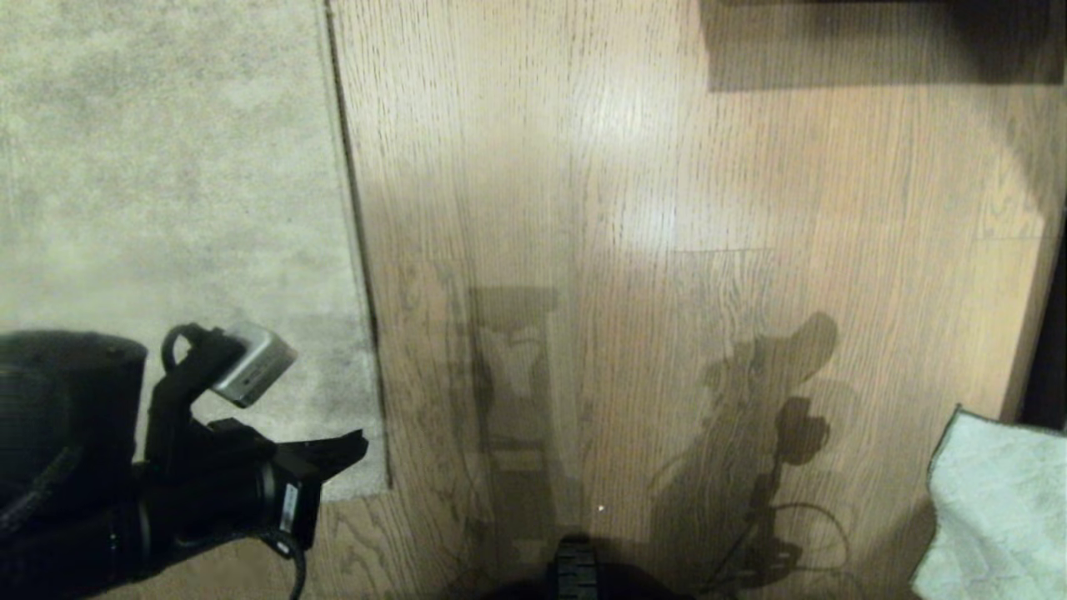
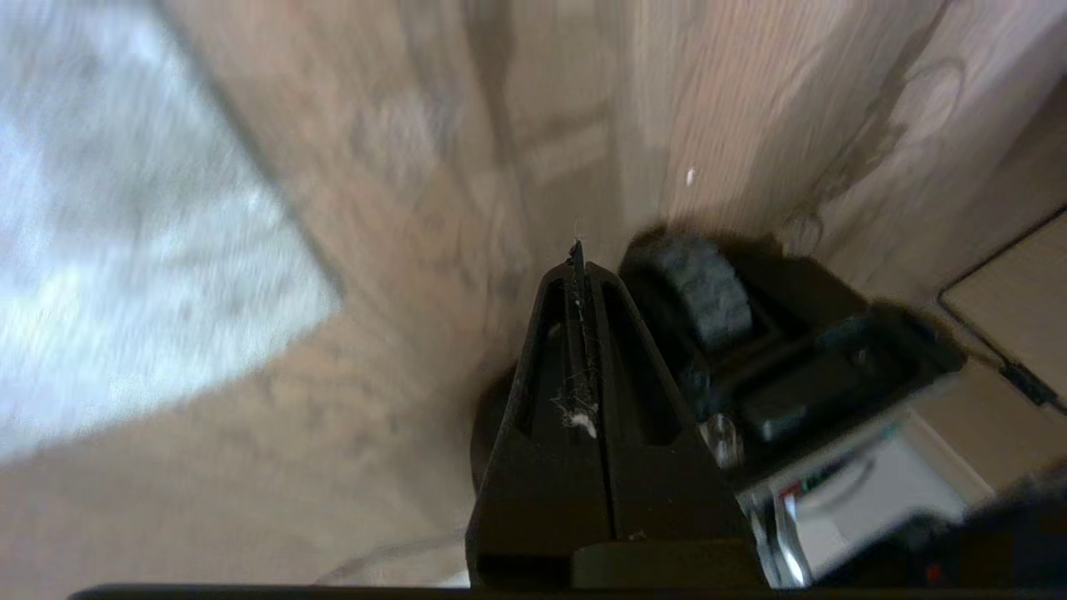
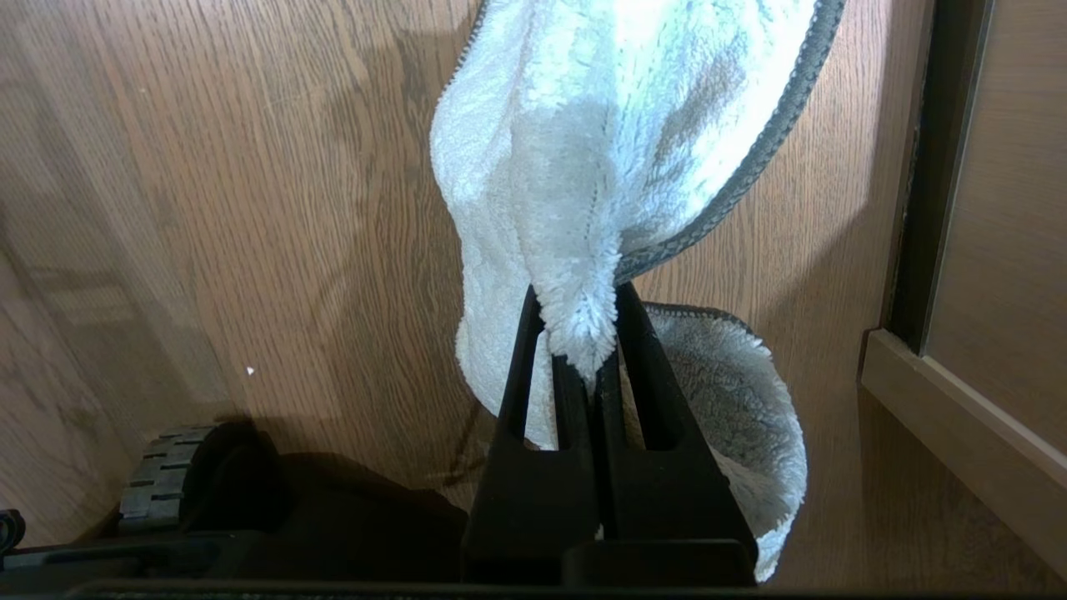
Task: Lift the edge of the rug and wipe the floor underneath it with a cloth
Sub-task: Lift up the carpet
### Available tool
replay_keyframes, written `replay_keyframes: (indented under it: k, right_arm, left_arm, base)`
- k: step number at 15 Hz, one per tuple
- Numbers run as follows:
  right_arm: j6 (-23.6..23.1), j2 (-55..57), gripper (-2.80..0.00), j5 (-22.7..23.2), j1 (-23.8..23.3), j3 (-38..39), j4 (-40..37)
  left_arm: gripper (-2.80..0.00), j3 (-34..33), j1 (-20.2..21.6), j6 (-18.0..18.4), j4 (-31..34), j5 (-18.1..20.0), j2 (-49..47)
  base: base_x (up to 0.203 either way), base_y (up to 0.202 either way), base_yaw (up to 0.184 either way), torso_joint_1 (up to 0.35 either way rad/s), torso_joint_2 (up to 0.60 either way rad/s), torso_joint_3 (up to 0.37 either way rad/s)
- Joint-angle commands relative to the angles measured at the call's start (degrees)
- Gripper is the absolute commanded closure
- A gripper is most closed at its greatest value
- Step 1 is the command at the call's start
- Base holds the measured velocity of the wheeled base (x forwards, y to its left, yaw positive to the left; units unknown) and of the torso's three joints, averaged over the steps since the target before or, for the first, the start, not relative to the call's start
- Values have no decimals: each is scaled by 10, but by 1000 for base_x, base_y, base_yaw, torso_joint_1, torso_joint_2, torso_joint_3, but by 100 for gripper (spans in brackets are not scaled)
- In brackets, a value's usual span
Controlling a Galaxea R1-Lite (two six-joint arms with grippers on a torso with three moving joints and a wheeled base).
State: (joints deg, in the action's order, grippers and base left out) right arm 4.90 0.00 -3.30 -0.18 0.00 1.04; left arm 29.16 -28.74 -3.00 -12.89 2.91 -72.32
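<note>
The rug edge (image 1: 358, 250) ran straight away from the robot, a thin dark seam between the mottled rug on the left and the wood floor (image 1: 667, 208) on the right, ending in a near corner (image 1: 385, 487) close to the robot's base. That corner looked like the key to the coming move: it lay flat on the planks, just ahead of and slightly to the right of the left gripper (image 1: 354, 446), whose tips pointed rightward across the rug toward the seam. So the left arm was plainly the nearer one, and the edge's long axis crossed the line of its reach.

The left gripper's jaws were pressed together with nothing between them, only a wisp of lint showing in the left wrist view (image 2: 575, 258). My read: they would have to part before they could pinch that border.

Out to the right, the cloth (image 1: 996, 508) hung at the lower right of the head view, well apart from the rug. The right gripper (image 3: 583, 333) had its jaws clamped on a fold of the cloth (image 3: 617, 125), the rest draping over the floor beside a wooden cabinet base (image 3: 959, 417).
</note>
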Motion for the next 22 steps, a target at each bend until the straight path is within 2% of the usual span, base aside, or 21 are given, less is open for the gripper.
replay_keyframes:
  k: [1,5,8,11,12,14,17,19,20,22]
  right_arm:
    - [0,1,0,0,0,0,0]
    - [0,1,0,0,0,0,0]
    - [0,1,0,0,0,0,0]
    - [0,1,0,0,0,0,0]
    - [0,1,0,0,0,0,0]
    - [0,1,0,0,0,0,0]
    - [0,1,0,0,0,0,0]
    - [0,1,0,0,0,0,0]
    - [0,1,0,0,0,0,0]
    - [0,1,0,0,0,0,0]
  left_arm:
    - [0,-6,-9,0,-69,-2,-62]
    - [0,-9,-23,1,-78,-3,-70]
    - [0,-31,-48,1,-78,-53,-69]
    - [0,-60,-48,3,-78,-73,-71]
    - [-280,-61,-48,2,-78,-84,-74]
    - [-280,-45,-36,11,-81,-108,-100]
    - [-280,-31,-23,47,-83,-175,-133]
    - [-280,-19,-10,68,-83,-198,-146]
    - [-280,-15,-2,90,-83,-220,-152]
    - [-280,-8,1,111,-82,-278,-165]
  base:
    - [0,0,0,0,0,0]
    - [0,0,0,0,0,0]
    - [0,0,0,0,0,0]
    - [0,0,0,0,0,0]
    - [0,0,0,0,0,0]
    - [0,0,0,0,0,0]
    - [0,0,0,0,0,0]
    - [0,0,0,0,0,0]
    - [0,0,0,0,0,0]
    - [0,0,0,0,0,0]
